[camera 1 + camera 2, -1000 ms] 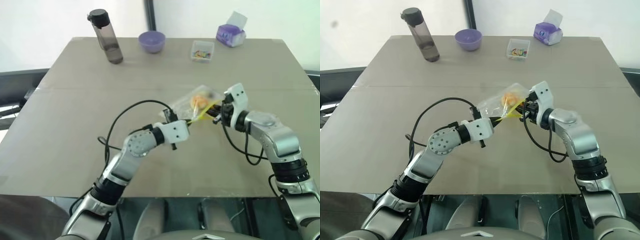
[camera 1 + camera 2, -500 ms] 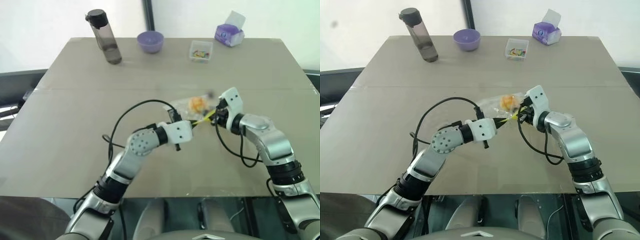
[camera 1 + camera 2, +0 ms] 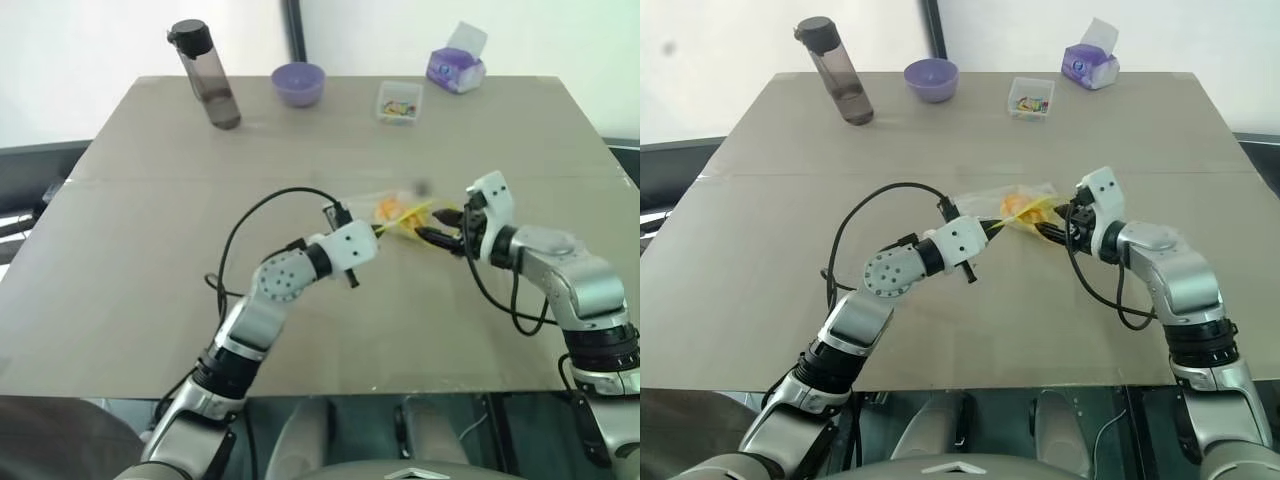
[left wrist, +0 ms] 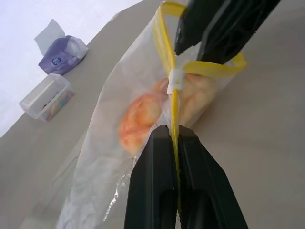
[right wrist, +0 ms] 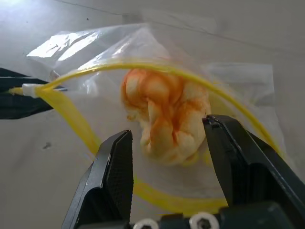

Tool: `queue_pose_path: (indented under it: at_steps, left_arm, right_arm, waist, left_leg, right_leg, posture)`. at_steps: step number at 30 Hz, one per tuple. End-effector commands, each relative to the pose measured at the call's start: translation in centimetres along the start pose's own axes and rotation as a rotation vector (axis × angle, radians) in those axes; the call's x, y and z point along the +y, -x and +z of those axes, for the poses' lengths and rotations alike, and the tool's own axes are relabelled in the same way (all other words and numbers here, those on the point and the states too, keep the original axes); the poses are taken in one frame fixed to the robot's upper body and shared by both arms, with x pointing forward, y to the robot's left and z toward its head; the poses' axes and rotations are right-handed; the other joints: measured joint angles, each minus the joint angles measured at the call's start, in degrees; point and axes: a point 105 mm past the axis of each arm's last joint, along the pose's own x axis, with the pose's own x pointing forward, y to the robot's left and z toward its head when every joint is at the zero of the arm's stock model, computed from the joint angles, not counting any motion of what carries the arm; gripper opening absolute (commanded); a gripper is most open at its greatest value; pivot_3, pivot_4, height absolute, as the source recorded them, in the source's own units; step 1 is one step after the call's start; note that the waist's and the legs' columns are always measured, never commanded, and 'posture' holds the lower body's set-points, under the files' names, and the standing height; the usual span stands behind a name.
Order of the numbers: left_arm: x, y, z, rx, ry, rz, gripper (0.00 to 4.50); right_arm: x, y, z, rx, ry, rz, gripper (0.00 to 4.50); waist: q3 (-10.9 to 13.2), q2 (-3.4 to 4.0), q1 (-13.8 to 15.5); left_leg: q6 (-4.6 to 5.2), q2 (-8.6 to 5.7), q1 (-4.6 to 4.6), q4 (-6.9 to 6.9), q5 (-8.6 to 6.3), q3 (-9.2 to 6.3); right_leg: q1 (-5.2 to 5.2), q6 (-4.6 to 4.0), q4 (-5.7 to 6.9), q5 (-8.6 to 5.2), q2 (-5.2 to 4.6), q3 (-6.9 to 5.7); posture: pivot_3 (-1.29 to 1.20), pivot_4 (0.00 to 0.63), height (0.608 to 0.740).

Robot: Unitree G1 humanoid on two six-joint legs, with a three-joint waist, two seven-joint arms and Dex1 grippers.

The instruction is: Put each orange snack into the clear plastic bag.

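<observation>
Bright daylight floods in from the upper edge of the frame, where the background is blown out white. The worktop [image 3: 150, 200] is evenly lit with soft, faint shadows. The close views are sharp, without motion blur.

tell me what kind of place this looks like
Probably a robot test setup indoors: a plain brown table against a white wall, with staged props: water bottle, purple bowl, tissue pack.

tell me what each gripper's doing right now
left gripper: shut on the bag's yellow seal strip
right gripper: open, holding nothing, snack in the bag
</observation>
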Motion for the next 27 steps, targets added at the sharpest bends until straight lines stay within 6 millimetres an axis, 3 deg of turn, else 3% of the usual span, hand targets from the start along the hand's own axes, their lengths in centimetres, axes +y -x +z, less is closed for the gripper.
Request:
queue_pose_path:
  at_steps: [1, 9, 12, 18, 23, 27]
  left_arm:
    - [1.5, 0.2, 0.3, -0.009, 0.023, 0.07, 0.0]
    - [1.7, 0.5, 0.0, 0.006, 0.083, 0.098, 0.0]
    - [1.5, 0.6, -0.3, 0.019, 0.101, 0.11, 0.0]
    - [1.1, 0.8, -0.2, 0.022, 0.102, 0.101, 0.0]
    - [1.2, 1.0, -0.3, 0.031, 0.092, 0.101, 0.0]
    - [1.4, 1.1, -0.4, 0.035, 0.088, 0.105, 0.0]
  right_arm:
    - [1.5, 2.6, 1.9, -0.075, 0.071, 0.124, 2.62]
    - [-0.9, 5.7, 0.6, 0.009, 0.246, 0.099, 2.62]
    - [-4.2, 5.1, -0.9, 0.128, 0.431, -0.093, 2.62]
    - [-6.0, 2.4, -1.1, 0.109, 0.603, -0.221, 2.62]
    - [-3.9, 1.3, -1.7, 0.095, 0.641, -0.079, 2.62]
    - [-4.1, 1.2, -1.2, 0.076, 0.663, -0.098, 2.62]
  waist:
    - [0.0, 0.0, 0.2]
    - [0.0, 0.0, 0.2]
    - [0.0, -0.01, 0.1]
    - [0.0, 0.0, -0.3]
    - [0.0, -0.01, 0.3]
    - [0.0, 0.0, 0.3]
  left_leg:
    - [0.0, 0.0, -0.01, 0.0, 0.0, -0.01]
    - [0.12, 0.0, 0.01, 0.04, -0.07, -0.03]
    - [0.12, 0.0, 0.04, 0.05, -0.07, 0.04]
    - [-0.13, 0.05, 0.07, 0.03, 0.07, 0.08]
    - [-0.14, 0.02, 0.02, 0.04, 0.08, 0.03]
    - [-0.14, 0.01, 0.0, 0.04, 0.08, 0.02]
  right_leg:
    - [0.0, 0.0, -0.02, 0.0, 0.0, -0.01]
    - [0.04, 0.0, 0.0, 0.0, 0.01, -0.04]
    - [0.06, 0.01, -0.01, 0.0, -0.01, 0.01]
    - [0.04, 0.01, 0.03, 0.0, 0.02, 0.05]
    - [0.04, 0.01, -0.03, 0.0, -0.01, 0.0]
    - [0.04, 0.01, -0.04, 0.0, -0.02, -0.01]
  posture:
    - [0.0, 0.15, 0.74]
    - [0.0, 0.15, 0.74]
    - [0.0, 0.15, 0.74]
    - [0.0, 0.15, 0.74]
    - [0.0, 0.15, 0.74]
    - [0.0, 0.15, 0.74]
